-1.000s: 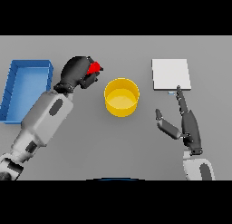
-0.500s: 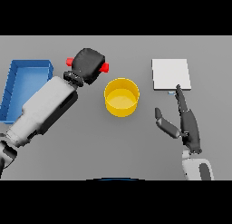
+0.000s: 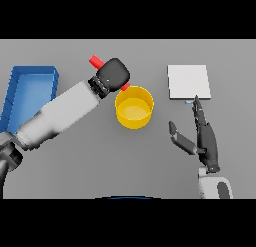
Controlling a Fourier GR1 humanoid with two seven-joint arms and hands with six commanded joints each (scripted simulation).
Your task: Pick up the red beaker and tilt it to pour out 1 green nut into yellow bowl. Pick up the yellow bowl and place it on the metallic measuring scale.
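My left hand (image 3: 114, 74) is clenched round the small red plastic beaker (image 3: 94, 60), tipped at the rim of the round yellow bowl (image 3: 134, 107). It seems light, stiff and perhaps slick, so I grip its body. My right hand (image 3: 204, 139) rests loose-fingered near the square metallic measuring scale (image 3: 188, 82).

Red beaker (image 3: 95, 60) in left hand (image 3: 114, 74)

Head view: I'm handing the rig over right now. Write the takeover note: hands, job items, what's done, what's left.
Left hand: shut on the red beaker, held above the table at the yellow bowl's left rim, tilted.
Right hand: open, idle beside the bowl, just below the metallic measuring scale.
Done: beaker picked up and brought to the bowl.
No green nut visible in the bowl.
Left: finish the pour, then lift the bowl onto the scale.
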